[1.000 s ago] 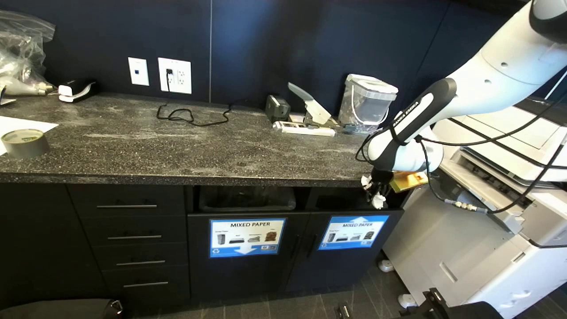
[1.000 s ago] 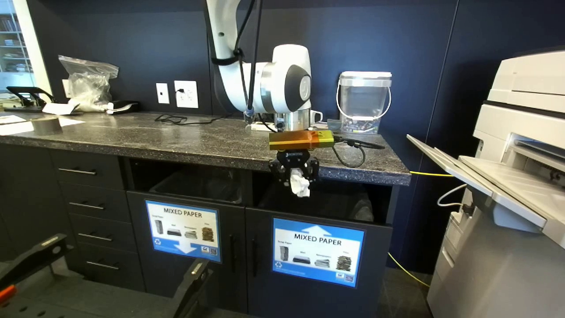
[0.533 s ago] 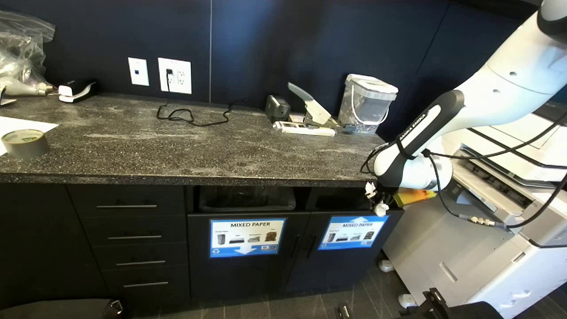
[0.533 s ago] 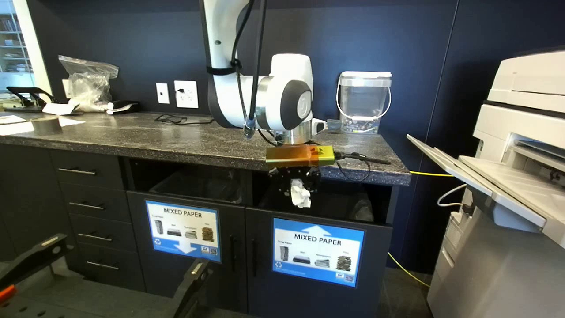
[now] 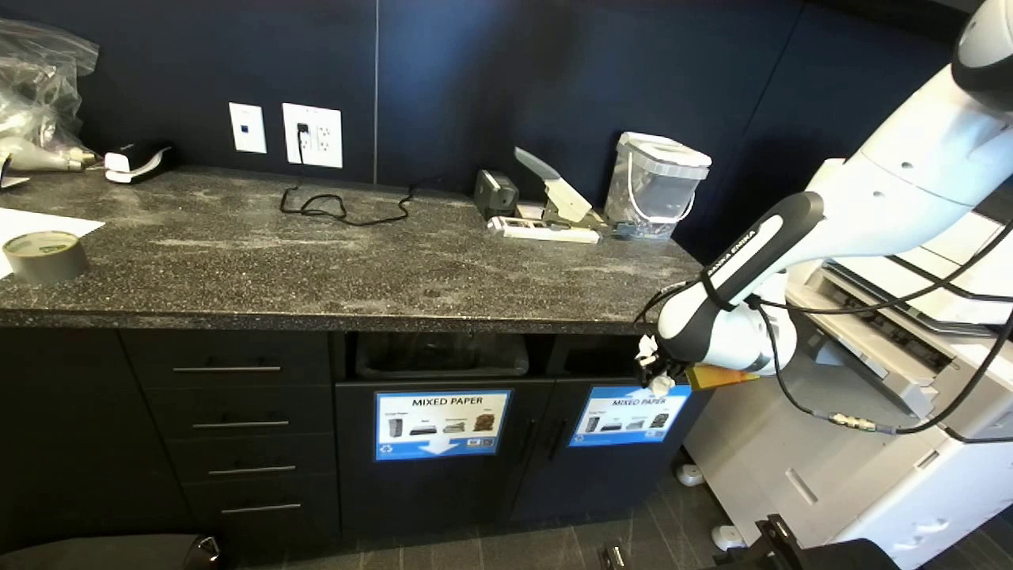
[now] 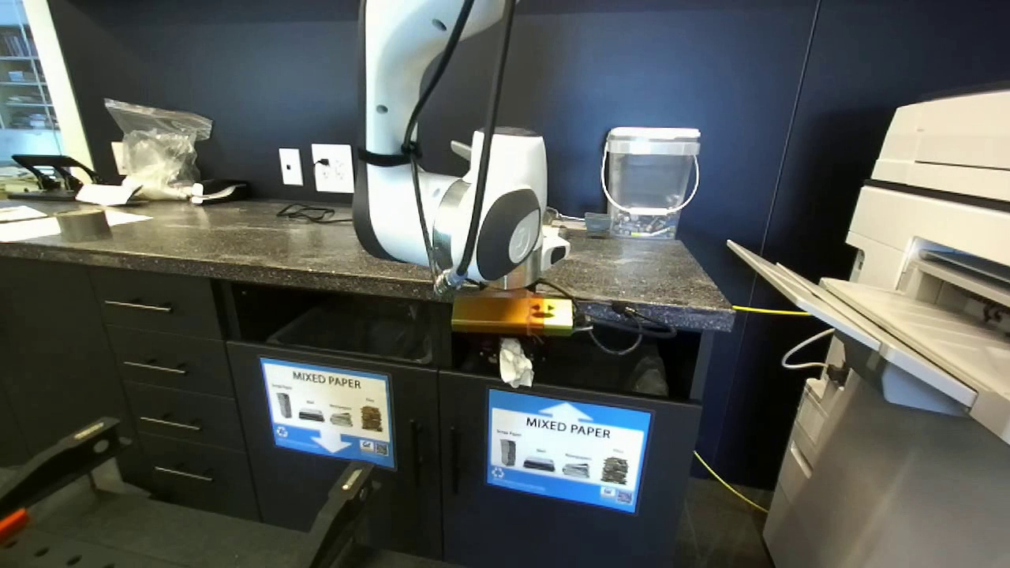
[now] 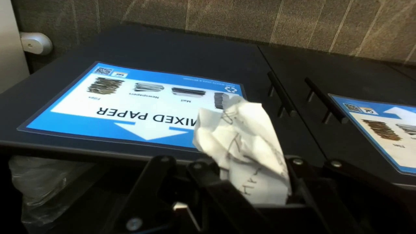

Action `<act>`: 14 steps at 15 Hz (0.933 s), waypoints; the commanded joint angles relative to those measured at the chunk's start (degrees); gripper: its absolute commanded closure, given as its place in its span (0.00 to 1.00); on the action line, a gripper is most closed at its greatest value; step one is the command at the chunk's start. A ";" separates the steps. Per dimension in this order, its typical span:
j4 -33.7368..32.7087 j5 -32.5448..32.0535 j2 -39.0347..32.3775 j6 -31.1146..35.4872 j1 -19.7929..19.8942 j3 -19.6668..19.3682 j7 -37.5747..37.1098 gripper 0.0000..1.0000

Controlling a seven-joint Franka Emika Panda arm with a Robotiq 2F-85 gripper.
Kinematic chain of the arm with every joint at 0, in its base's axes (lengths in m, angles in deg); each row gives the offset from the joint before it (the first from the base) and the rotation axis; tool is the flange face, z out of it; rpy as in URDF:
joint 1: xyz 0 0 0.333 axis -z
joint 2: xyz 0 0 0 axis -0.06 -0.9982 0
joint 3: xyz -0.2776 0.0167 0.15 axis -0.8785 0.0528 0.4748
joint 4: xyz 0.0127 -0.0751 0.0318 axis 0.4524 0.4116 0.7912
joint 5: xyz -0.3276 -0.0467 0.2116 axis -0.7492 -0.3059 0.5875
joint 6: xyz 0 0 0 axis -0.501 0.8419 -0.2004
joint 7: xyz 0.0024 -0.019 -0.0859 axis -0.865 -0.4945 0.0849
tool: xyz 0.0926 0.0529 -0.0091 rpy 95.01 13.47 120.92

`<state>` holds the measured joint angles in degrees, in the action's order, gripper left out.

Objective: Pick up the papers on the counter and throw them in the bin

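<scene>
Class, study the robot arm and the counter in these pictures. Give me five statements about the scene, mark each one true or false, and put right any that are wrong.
1. The gripper is closed on crumpled paper. True.
2. The lidded bucket lies on its side. False: it stands upright on the counter.
3. In an exterior view, the sign with the upward arrow reads MIXED PAPER. True.
4. The crumpled paper is completely unmarked. False: in the wrist view it bears dark marks that look like writing.
5. A black plug sits in the wall outlet. True.
</scene>
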<state>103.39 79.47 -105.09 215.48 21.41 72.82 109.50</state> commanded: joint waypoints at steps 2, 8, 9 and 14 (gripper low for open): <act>-4.04 -2.11 -5.52 5.27 4.61 4.55 -2.09 0.90; -11.44 -4.31 -14.02 11.16 5.02 6.53 -6.18 0.89; -12.62 -4.93 -15.30 12.14 4.99 6.53 -6.77 0.89; -19.43 -6.73 -22.15 19.74 2.49 5.05 -10.40 0.89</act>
<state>89.08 74.52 -122.73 229.90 24.72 78.18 102.18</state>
